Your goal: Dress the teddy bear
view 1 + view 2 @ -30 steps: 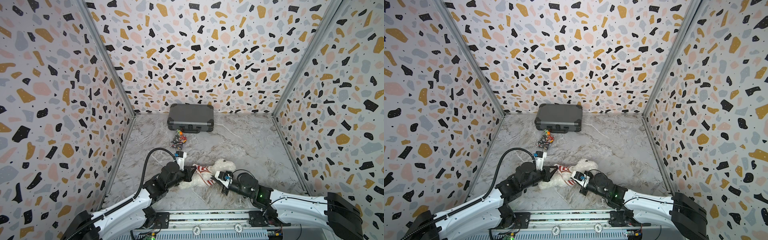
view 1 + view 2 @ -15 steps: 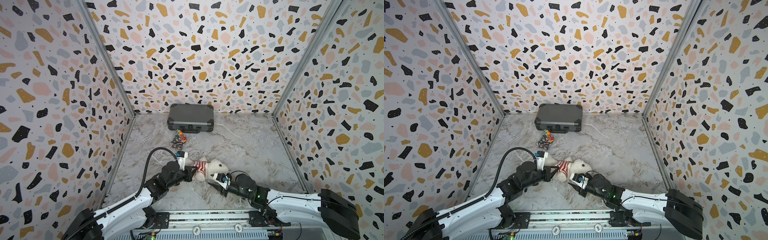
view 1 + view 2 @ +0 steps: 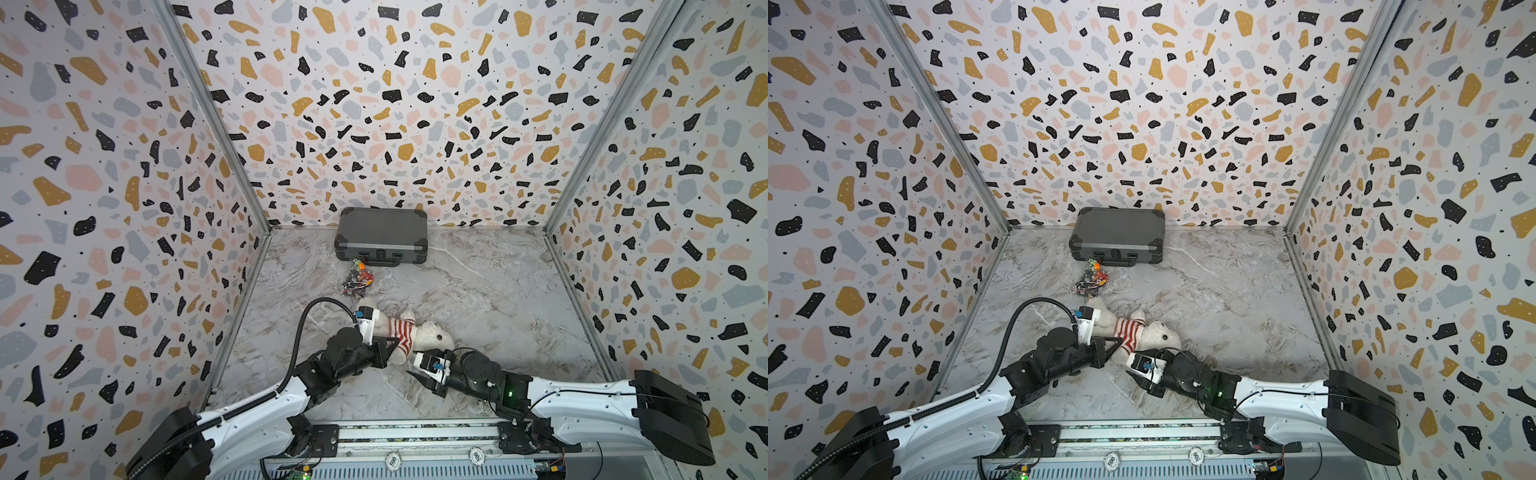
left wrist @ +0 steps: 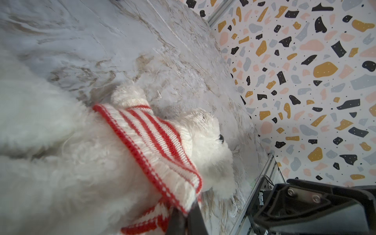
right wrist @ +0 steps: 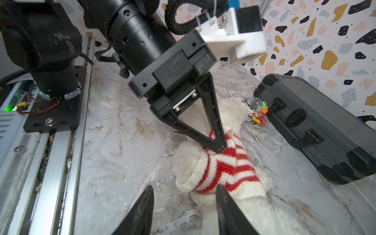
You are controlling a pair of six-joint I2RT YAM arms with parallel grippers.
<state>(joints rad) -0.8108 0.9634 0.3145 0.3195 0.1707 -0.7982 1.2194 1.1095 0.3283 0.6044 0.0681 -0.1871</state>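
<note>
The white teddy bear (image 3: 432, 338) (image 3: 1160, 334) lies on the marble table with its head toward the right arm. It wears a red-and-white striped sweater (image 3: 402, 332) (image 4: 154, 138) (image 5: 223, 171) around its chest. My left gripper (image 3: 397, 341) (image 3: 1120, 340) (image 4: 186, 209) (image 5: 218, 146) is shut on the sweater's lower hem. My right gripper (image 3: 411, 363) (image 3: 1128, 363) (image 5: 184, 189) is open, low over the table just in front of the bear's head and the sweater's collar. It grips nothing.
A dark grey case (image 3: 381, 235) (image 5: 317, 126) lies shut at the back wall. A small clear bag of coloured bits (image 3: 357, 278) sits between the case and the bear's feet. The metal rail (image 3: 415, 432) runs along the front edge. Patterned walls close in three sides.
My right gripper has opened, let go at the bear's head and drawn back toward the front left. The bear shifted slightly left; my left gripper still holds the hem.
</note>
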